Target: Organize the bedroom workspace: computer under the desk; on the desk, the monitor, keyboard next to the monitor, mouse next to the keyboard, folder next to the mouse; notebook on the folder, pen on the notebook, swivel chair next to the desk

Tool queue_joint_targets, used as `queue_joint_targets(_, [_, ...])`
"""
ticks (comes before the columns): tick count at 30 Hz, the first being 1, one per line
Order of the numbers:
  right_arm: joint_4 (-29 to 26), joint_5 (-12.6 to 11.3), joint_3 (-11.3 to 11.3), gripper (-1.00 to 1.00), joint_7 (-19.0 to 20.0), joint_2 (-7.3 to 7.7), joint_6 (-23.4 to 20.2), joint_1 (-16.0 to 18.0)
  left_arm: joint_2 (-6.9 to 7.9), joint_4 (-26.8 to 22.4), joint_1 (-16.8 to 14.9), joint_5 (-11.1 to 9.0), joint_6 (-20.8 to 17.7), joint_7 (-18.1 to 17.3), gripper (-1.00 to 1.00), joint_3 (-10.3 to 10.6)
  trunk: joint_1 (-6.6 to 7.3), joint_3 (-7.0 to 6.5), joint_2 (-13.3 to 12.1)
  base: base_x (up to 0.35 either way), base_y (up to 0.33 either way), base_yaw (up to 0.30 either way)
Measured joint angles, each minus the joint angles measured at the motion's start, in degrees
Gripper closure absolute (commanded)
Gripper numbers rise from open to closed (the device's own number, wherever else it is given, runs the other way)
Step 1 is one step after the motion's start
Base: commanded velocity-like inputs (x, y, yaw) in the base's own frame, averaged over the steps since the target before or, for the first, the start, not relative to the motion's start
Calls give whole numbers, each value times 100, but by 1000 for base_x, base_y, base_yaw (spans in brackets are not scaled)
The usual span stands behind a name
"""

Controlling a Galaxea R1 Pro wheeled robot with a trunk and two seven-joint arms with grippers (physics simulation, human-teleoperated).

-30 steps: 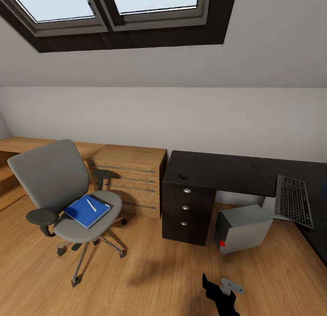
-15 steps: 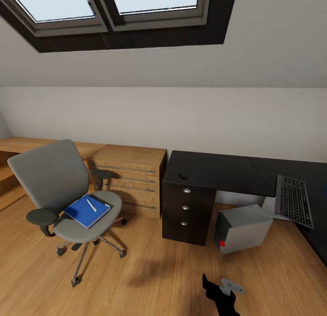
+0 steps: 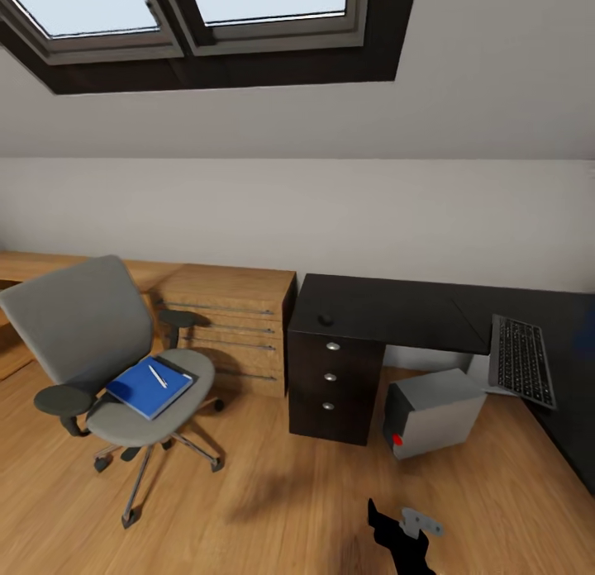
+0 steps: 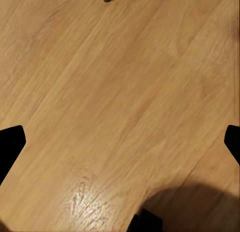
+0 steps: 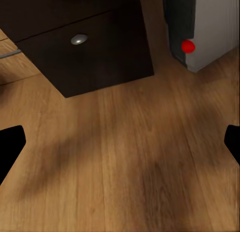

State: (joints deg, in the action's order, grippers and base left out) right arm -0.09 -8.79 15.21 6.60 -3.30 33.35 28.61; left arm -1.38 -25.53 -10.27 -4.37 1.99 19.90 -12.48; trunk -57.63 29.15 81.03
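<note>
View shifted; folder (image 3: 149, 388) on swivel chair (image 3: 99, 352), open floor (image 3: 273, 509) before desk (image 3: 388, 311).

Right arm: a black segment with a grey bracket shows at the lower edge of the head view, held low in front of the trunk.

Right end effector (image 5: 120, 142): two black fingertips (image 5: 10, 144) at opposite edges of the right wrist view, spread wide, nothing between them; aimed downward and forward.

Left end effector (image 4: 120, 147): two black fingertips (image 4: 9, 147) at opposite edges of the left wrist view, spread wide, nothing held; pointed down, casting a dark shadow below.
</note>
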Motion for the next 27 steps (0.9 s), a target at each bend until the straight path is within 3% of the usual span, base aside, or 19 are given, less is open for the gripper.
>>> queue_joint_targets(15, [0,2,-3,-100,-6,4,-1,0,-1,-1,0,0,0,0,-100,0,0,0,0,0,0,-250])
queue_joint_targets(22, [4,1,-6,-100,-1,-9,-1,1,0,4,1,0,-6,0,-100,-1,0,0,0,0,0,-61])
queue_joint_targets(27, [5,4,-2,-100,27,26,-1,1,0,6,1,0,-8,0,-100,-1,109,-89,-199,0,0,-8])
